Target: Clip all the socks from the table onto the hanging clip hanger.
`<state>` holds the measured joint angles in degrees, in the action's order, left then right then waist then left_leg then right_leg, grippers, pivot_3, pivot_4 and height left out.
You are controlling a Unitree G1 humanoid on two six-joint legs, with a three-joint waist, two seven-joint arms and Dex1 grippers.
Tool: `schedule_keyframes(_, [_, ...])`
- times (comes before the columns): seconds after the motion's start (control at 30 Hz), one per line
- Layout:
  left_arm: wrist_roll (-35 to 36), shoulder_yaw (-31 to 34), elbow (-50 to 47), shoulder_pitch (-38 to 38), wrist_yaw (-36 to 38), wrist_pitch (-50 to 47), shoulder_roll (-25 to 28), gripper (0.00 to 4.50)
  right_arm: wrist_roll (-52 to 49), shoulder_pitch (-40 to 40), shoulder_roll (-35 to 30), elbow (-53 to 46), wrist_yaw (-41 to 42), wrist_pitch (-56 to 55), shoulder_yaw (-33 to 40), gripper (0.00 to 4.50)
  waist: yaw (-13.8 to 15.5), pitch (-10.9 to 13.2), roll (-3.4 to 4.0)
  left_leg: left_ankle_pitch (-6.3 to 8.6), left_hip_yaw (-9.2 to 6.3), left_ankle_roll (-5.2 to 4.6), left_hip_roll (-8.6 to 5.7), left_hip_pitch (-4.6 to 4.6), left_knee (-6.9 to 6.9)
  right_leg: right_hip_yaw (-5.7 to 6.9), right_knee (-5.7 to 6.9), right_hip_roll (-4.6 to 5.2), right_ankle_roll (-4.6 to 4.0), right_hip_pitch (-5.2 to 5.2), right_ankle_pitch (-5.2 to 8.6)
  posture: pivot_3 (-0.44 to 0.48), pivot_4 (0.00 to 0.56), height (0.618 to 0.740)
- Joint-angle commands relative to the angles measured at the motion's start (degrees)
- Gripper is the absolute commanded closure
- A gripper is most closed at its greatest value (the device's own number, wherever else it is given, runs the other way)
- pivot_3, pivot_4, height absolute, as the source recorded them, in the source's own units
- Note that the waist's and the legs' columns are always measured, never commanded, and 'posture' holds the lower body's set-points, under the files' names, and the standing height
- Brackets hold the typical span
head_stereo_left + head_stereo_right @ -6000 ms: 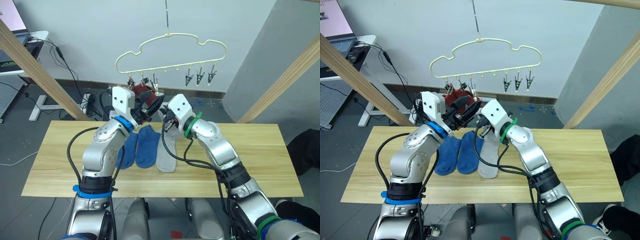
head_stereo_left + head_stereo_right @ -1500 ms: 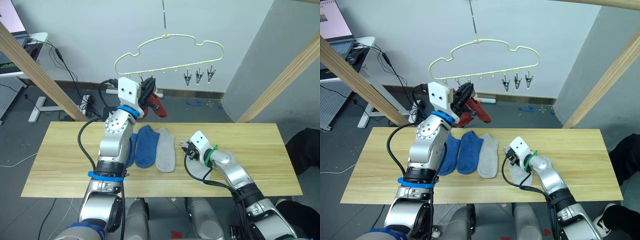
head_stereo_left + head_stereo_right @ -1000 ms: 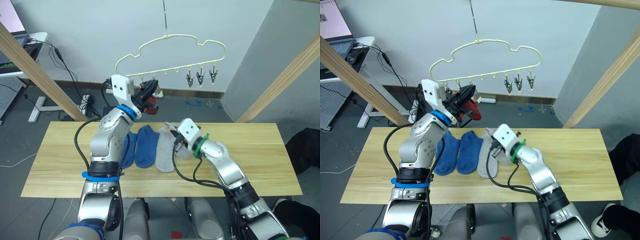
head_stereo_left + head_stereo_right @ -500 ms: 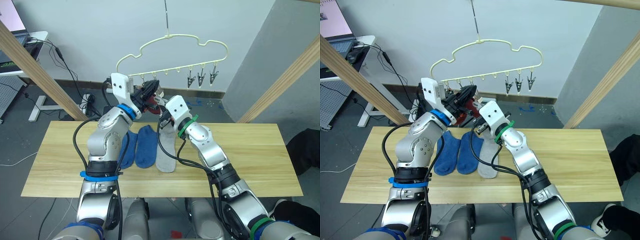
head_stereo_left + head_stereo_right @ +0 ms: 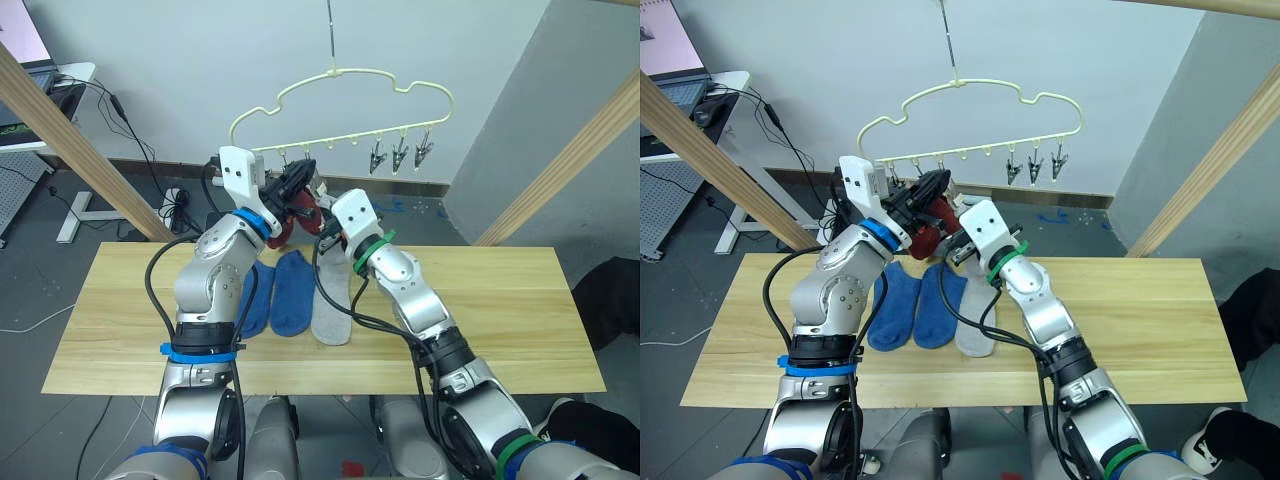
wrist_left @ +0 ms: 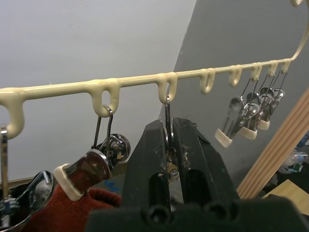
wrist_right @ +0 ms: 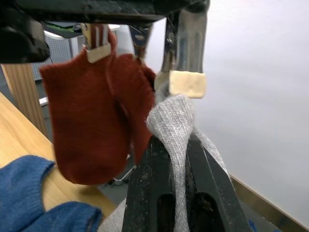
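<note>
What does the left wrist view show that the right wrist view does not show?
Left wrist view: the pale-yellow clip hanger bar with its row of loops, and the left end effector pinching one clip's handles.

Right wrist view: the right end effector holding a grey sock up to that clip's cream-tipped jaws, plus blue socks on the table.

Both: a rust-red sock hanging from a neighbouring clip.
</note>
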<state>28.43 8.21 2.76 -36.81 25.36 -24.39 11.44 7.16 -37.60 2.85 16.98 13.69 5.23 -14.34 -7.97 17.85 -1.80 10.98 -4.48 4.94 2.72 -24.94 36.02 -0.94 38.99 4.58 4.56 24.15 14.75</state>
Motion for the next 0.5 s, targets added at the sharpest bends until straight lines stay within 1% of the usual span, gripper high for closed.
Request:
schedule_keyframes(0.03, [0.0, -0.1, -1.7, 0.6, -0.7, 0.3, -0.5, 4.5, -0.6, -1.0, 1.4, -1.6, -0.2, -1.7, -0.1, 4.45, 0.0, 0.0, 0.0, 0.0, 0.0, 0.0, 0.0, 0.0, 0.0, 0.0, 0.0, 0.0, 0.0, 0.0, 0.0, -0.216, 0.29, 0.689])
schedule_keyframes(0.33, [0.5, -0.3, -3.4, 2.2, -1.3, -1.1, -0.7, 4.5, -0.6, -3.0, 2.1, 0.4, -0.6, -3.1, 0.6, 4.45, 0.0, 0.0, 0.0, 0.0, 0.0, 0.0, 0.0, 0.0, 0.0, 0.0, 0.0, 0.0, 0.0, 0.0, 0.0, -0.213, 0.289, 0.689])
schedule_keyframes(0.5, [0.1, -0.5, -4.1, 2.8, -1.7, -1.3, -0.6, 2.92, -0.6, -3.2, 2.1, 0.6, -0.6, -3.3, 0.7, 4.5, 0.0, 0.0, 0.0, 0.0, 0.0, 0.0, 0.0, 0.0, 0.0, 0.0, 0.0, 0.0, 0.0, 0.0, 0.0, -0.213, 0.289, 0.689])
